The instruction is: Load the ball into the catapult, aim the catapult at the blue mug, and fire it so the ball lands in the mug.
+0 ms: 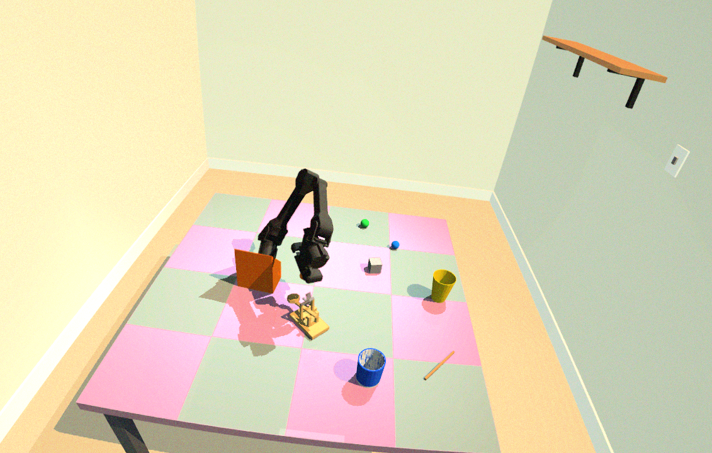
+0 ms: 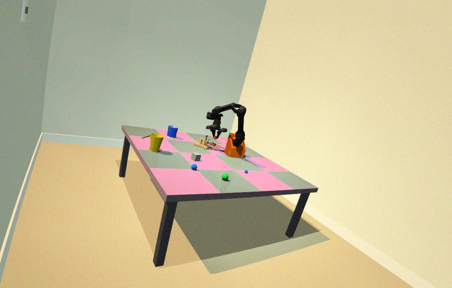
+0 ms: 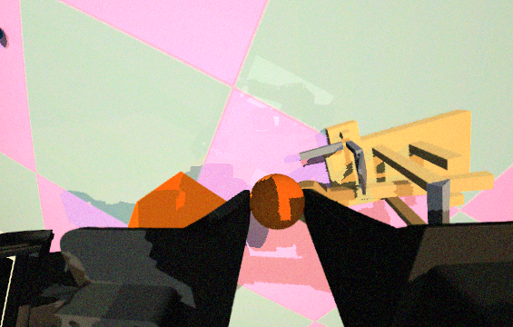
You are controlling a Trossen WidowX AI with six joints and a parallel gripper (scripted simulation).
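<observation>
A small orange ball is clamped between the two fingertips of a black parallel-jaw gripper, and is held above a table checkered in pink and grey-green. The gripper is carried by a bent black robot arm, which is mounted at an orange angular block. In the top view the ball is mostly hidden by the gripper; in the wrist view it is seen whole, with one black finger pressed to each side.

Near the gripper, a light-wood catapult is set on the table, with its round cup turned toward the orange block's side. The ball is held outside that cup. A blue mug is stood upright, well apart from the gripper, beyond the end of the catapult opposite the cup.

A yellow tapered cup is also placed upright, and a thin wooden stick is laid flat between the two vessels and the table's edge. A grey cube, a green ball, a blue ball and a smaller blue ball are scattered elsewhere on the tabletop.
</observation>
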